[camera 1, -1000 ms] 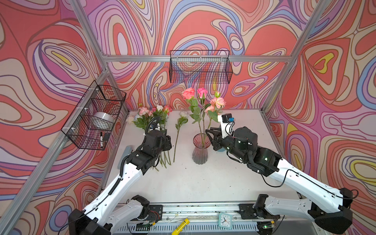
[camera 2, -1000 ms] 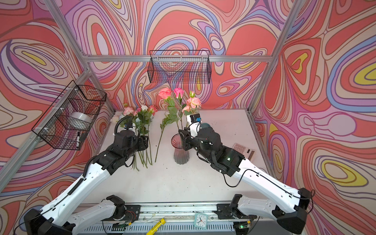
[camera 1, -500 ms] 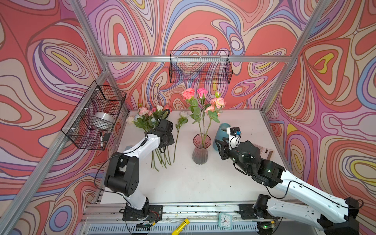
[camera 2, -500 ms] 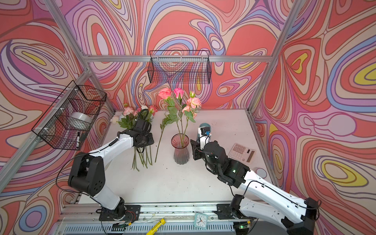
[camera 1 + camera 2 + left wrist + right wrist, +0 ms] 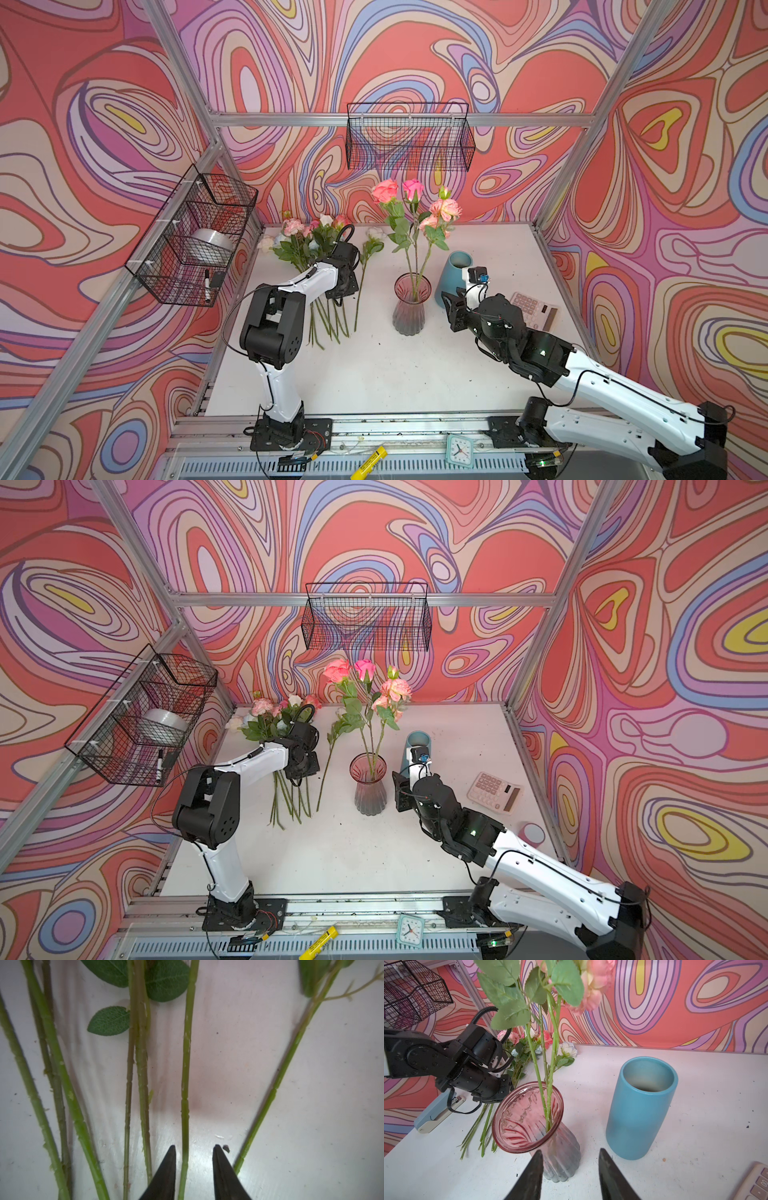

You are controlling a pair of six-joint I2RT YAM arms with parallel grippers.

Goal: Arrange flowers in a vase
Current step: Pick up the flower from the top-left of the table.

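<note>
A pink ribbed glass vase (image 5: 411, 305) (image 5: 529, 1115) stands mid-table, and three pink and coral flowers (image 5: 411, 208) rise from it. More flowers (image 5: 307, 245) lie in a loose bunch at the back left. My left gripper (image 5: 194, 1147) is down on their stems, open. One green stem (image 5: 185, 1084) runs between its jaws, close to one finger, with a gap to the other. My right gripper (image 5: 571, 1152) (image 5: 451, 309) hovers just right of the vase's base, open and empty.
A blue cylinder pot (image 5: 455, 276) stands right behind the right gripper, a calculator (image 5: 534, 309) further right. A single white flower (image 5: 365, 257) lies between the bunch and the vase. A stapler (image 5: 436, 1113) lies at the left edge. Wire baskets (image 5: 409, 137) (image 5: 195, 237) hang on the walls.
My left gripper has gone down onto the bunch's stems and its jaws have narrowed around one stem. My right gripper has backed away from the vase toward the front right and opened wider.
</note>
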